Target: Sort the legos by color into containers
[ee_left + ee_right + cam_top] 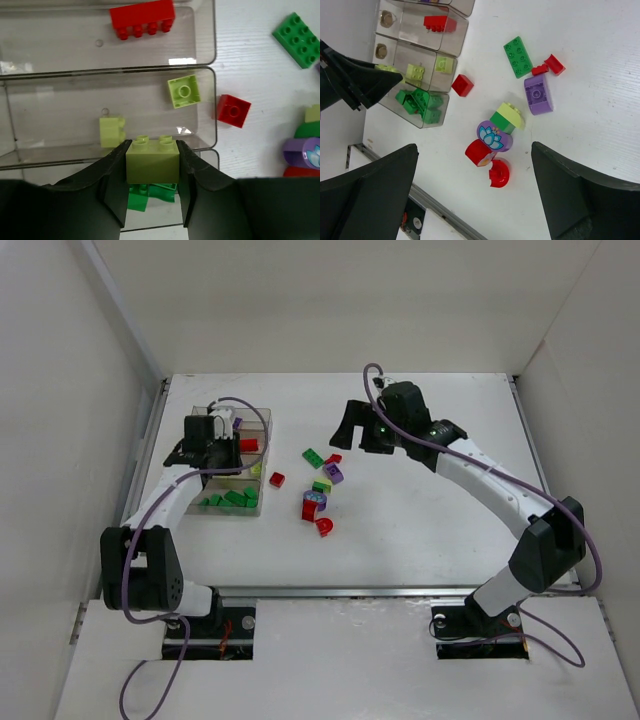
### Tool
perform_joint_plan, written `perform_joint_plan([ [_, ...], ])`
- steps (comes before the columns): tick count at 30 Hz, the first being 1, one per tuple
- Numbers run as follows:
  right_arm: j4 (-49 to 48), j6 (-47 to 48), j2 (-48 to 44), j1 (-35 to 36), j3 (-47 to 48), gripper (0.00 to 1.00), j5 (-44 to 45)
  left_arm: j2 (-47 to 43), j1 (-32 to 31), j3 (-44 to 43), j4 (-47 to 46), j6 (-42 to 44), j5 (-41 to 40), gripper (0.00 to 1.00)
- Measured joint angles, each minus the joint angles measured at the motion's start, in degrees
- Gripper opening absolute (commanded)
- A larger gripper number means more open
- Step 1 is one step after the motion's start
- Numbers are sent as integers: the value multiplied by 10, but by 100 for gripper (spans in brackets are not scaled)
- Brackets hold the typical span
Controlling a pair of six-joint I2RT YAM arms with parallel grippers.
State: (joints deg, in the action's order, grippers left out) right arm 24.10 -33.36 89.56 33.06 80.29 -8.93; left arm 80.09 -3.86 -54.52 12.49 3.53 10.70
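While left pincer (pixel 152 150) grips a yellow-green lego (pixel 152 164) over containers (pixel 214 100), right pincer (pixel 474 165) gapes.

White table (pixel 430 530) bears organizer box (pixel 263 421), loose legos (pixel 313 456).

My white arms (pixel 490 475) have black joints and trailing purple cables (pixel 600 562); left gripper (pixel 152 160) and right gripper (pixel 470 155) are black.

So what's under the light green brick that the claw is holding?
Dark green bricks in the box's nearest row peek out below the light green brick. The brick and the left gripper cover the rest.
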Motion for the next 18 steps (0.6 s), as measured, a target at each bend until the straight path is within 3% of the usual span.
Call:
perform_joint_plan([
  [3, 0, 1, 0, 0, 0, 100, 0, 0, 15, 5, -7, -20, -15, 38],
  [4, 0, 2, 0, 0, 0, 100, 0, 0, 17, 5, -8, -22, -18, 54],
  [7, 0, 6, 0, 0, 0, 100, 0, 0, 21, 5, -17, -22, -22, 78],
  [11, 4, 14, 4, 0, 0, 100, 0, 0, 21, 5, -24, -19, -32, 88],
  [18, 26, 53, 47, 1, 3, 100, 3, 0, 21, -18, -20, -9, -41, 89],
])
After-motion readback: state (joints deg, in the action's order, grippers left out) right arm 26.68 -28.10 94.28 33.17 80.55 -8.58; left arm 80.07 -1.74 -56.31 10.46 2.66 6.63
